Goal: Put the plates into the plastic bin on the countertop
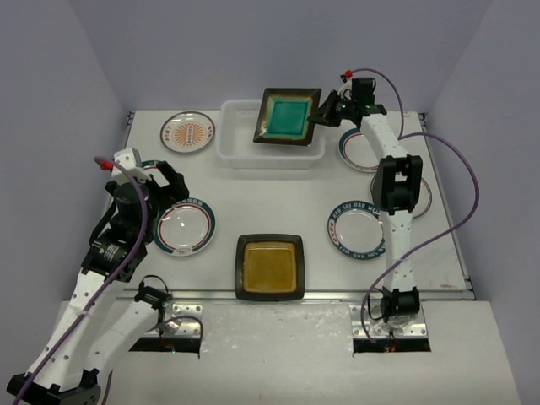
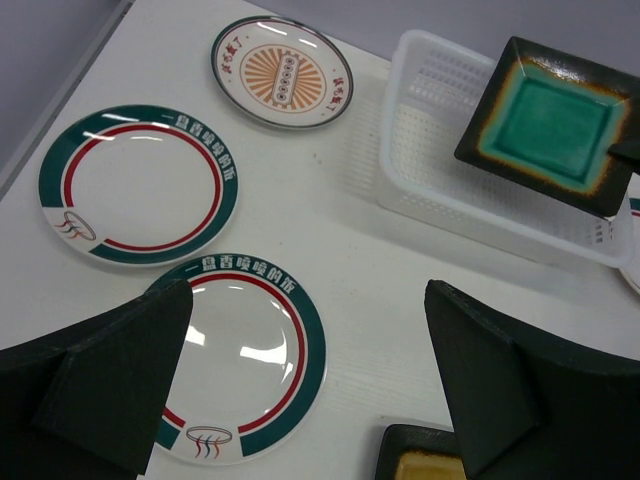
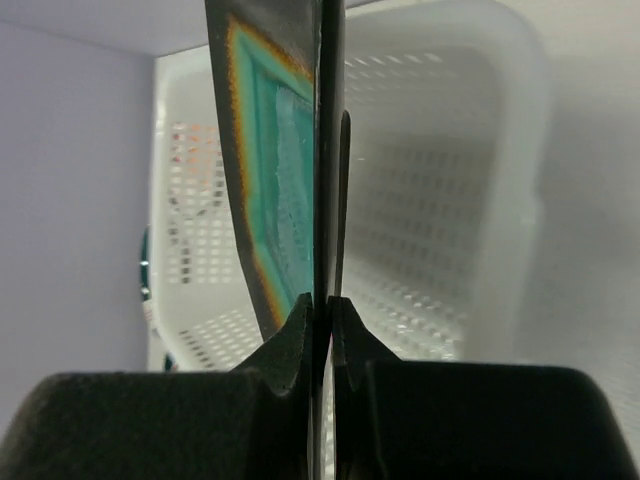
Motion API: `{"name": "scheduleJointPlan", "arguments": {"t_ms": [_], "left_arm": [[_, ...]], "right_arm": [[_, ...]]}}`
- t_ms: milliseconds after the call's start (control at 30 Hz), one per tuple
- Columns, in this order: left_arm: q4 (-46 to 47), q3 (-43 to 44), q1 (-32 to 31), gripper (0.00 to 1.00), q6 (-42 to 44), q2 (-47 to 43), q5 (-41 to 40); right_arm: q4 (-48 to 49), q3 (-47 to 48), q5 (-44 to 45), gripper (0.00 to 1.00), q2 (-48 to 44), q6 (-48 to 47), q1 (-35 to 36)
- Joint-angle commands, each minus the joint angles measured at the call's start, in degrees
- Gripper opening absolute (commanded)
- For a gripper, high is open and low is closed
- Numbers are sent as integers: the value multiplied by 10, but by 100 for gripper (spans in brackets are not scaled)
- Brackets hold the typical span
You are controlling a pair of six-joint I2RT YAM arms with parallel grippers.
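Right gripper (image 1: 325, 108): being pressed narrow on one edge of the teal square plate (image 1: 287, 116). That plate is being carried tilted above the bin (image 1: 232, 153) at the far edge of the counter (image 1: 261, 198) and is not yet set down.

Bin interior: nothing is being shown inside it in either wrist view, so no plate is being counted as placed.

Left gripper (image 1: 152, 173): being held wide and gripping nothing, above the left side of the counter.

Plates being listed as left on the counter:
- orange-patterned round plate (image 1: 187, 132), far left corner
- first teal-ringed round plate (image 1: 184, 228), left side, just below the open fingers
- second teal-ringed round plate (image 2: 138, 184), left edge
- amber square plate (image 1: 269, 266), middle of the near edge
- lettered round plate (image 1: 356, 229), right side
- far right round plate (image 1: 354, 152), partly hidden by the right arm (image 1: 395, 181)

Progress is being judged as early: one plate is being delivered, and at least six are being left for later.
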Motion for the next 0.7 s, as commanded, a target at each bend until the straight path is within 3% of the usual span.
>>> {"name": "scheduleJointPlan", "arguments": {"t_ms": [0, 267, 467, 667], "left_arm": [[20, 1, 5, 100, 5, 9, 15], [21, 0, 5, 100, 6, 8, 15], [21, 0, 5, 100, 6, 4, 14], [22, 0, 5, 100, 5, -1, 20]], "right_arm": [[84, 69, -30, 0, -29, -61, 6], [102, 34, -66, 0, -23, -84, 16], [99, -82, -46, 0, -86, -79, 32], [18, -40, -24, 0, -71, -68, 35]]}}
